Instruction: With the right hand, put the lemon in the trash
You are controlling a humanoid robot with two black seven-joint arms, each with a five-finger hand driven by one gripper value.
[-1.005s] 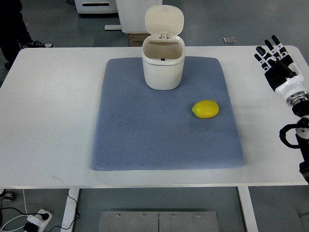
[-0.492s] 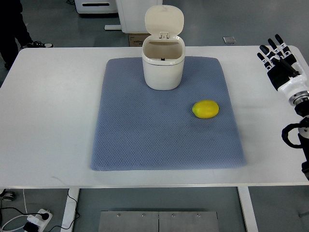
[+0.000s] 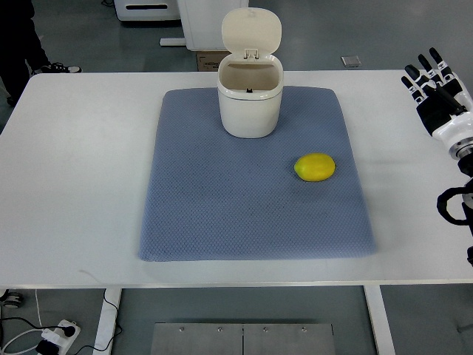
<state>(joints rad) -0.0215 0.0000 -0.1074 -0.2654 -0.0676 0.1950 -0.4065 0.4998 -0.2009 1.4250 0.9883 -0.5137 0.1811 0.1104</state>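
Nearest to me is the front edge of the white table (image 3: 74,222), and on it lies a blue-grey mat (image 3: 222,207) that covers most of the middle. On the right part of that mat I see the lemon (image 3: 315,167), lying on its side, free of any hand and well apart from the arm. My right hand (image 3: 437,92) comes in from the right edge and sits over the table's right border, off the mat, with its dark-tipped fingers (image 3: 423,75) stretched out straight and holding nothing. Farther back, at the mat's far edge, stands the small white trash bin (image 3: 250,103), upright, its hinged lid (image 3: 251,32) tipped open so I can look into it. The lemon sits nearer than the bin and to its right.
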